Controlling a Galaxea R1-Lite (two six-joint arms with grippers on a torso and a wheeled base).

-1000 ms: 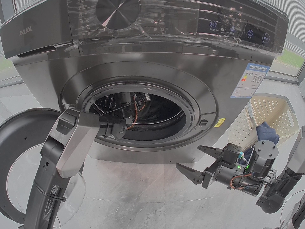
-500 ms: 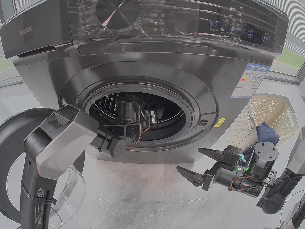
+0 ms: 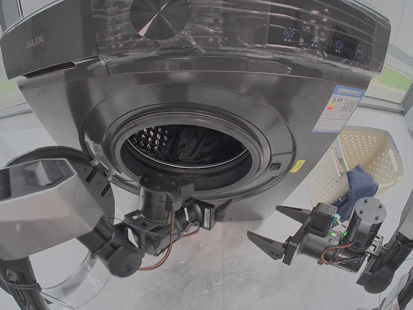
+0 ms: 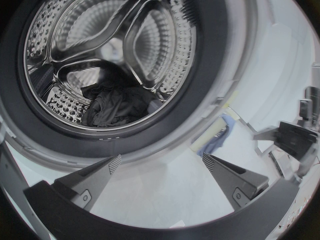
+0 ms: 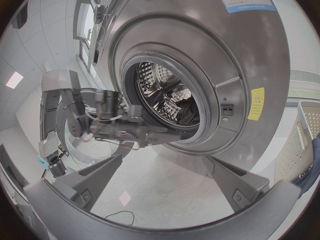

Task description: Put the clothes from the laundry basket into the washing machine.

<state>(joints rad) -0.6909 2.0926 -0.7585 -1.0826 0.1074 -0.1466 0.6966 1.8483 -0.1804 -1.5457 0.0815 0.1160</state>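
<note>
Floor [image 3: 206, 272]: grey shiny tiles, where the wash things stand.
Dark clothes [image 4: 110, 107]: a heap low in the drum [image 4: 100, 34], so that bit looks done.
Blue cloth [image 3: 359, 186]: hangs over the rim of the laundry basket [image 3: 378, 151], waiting for me.
Washing machine [image 3: 275, 104]: its round mouth is open so clothes can go in. The basket stands just beside it, on my right.
My left gripper [image 4: 161, 159]: just outside the mouth, fingers spread wide, holding nothing.
My right gripper [image 3: 266, 222]: high over the floor near the basket, fingers spread and empty. I think it is ready for the blue cloth.
</note>
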